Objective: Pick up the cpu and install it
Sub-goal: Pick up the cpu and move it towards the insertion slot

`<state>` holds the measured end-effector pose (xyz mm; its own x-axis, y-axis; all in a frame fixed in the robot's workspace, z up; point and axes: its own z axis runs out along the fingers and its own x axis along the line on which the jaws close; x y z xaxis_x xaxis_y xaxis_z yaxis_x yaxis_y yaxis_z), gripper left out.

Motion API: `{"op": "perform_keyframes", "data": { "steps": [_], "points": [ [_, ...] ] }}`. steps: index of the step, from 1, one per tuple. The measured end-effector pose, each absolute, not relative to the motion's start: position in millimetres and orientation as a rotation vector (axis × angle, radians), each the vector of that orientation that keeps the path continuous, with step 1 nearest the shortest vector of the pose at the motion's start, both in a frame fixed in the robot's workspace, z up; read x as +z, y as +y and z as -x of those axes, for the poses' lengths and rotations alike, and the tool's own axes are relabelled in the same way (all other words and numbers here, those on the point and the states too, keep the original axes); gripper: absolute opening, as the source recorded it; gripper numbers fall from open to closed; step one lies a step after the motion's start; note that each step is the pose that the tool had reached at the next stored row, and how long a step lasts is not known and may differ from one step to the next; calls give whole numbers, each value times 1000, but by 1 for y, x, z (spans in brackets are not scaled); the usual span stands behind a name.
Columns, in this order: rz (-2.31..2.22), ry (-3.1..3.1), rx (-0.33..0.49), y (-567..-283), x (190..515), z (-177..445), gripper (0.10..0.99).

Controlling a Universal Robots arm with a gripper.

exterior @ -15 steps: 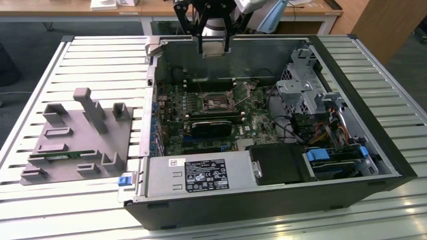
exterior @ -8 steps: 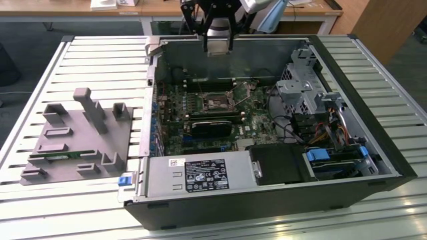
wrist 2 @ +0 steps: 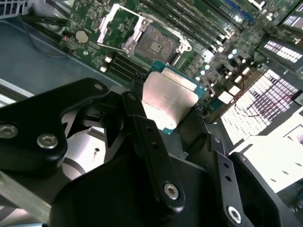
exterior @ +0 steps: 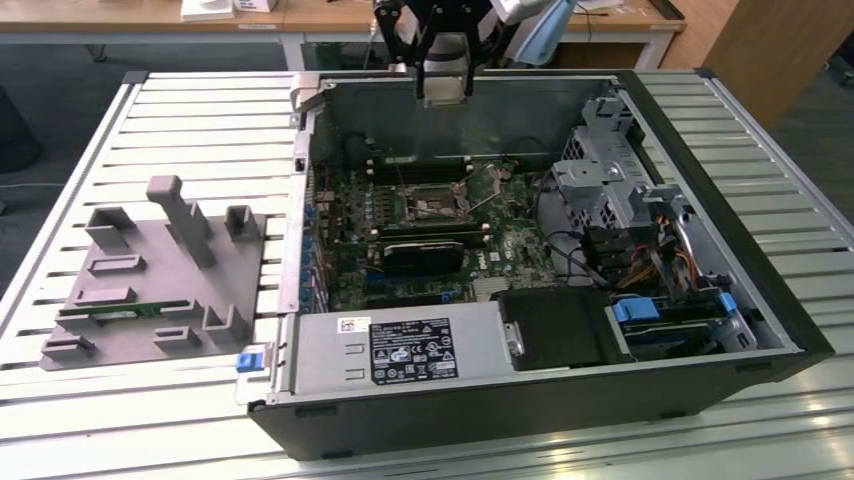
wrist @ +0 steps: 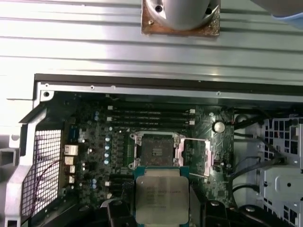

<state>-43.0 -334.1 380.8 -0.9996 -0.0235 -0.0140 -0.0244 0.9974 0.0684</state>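
silver-topped and thin-edged in green, one cpu (wrist: 162, 196) is clamped in the tool (exterior: 445, 88). its two black fingers (wrist 2: 147, 142) stand wide apart against opposite edges of the chip. the metal face shows in both wrist views.

in the exterior view the tool hangs high over the far wall of one open computer case (exterior: 534, 410), which lies on its side on a slatted metal desk (exterior: 174, 120). the cpu is in the air, above the one green motherboard (exterior: 514, 245) and not touching it.

one cpu socket (wrist: 156, 149) lies bare in the middle of the board. its one metal load plate (wrist: 199, 156) is swung open to the side, so the contact field is uncovered. in the first wrist view the chip overlaps the socket's near frame but is not seated in it.

around the socket:
- a bank of long memory slots (wrist: 151, 117) just beside it; their exact count i cannot tell
- one round coin cell (wrist: 218, 126) near the load plate
- one black rectangular block (exterior: 420, 258) lying on the board just beside the socket, on the side towards the camera in the exterior view
- one grey power supply (exterior: 400, 350) with a label, along the near wall
- one metal drive cage (exterior: 594, 180) at the exterior view's right, with a bundle of orange and yellow cables (exterior: 667, 265) below it

well apart, at the exterior view's left, one grey moulded holder (exterior: 147, 290) rests on the desk. one green memory stick (exterior: 127, 312) lies in it.
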Motion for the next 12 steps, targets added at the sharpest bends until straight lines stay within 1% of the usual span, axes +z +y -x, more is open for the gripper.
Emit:
{"op": "perform_keyframes", "data": {
  "steps": [12],
  "points": [
    [33, 3126, 107, -331, 378, 19, 541]
  ]
}}
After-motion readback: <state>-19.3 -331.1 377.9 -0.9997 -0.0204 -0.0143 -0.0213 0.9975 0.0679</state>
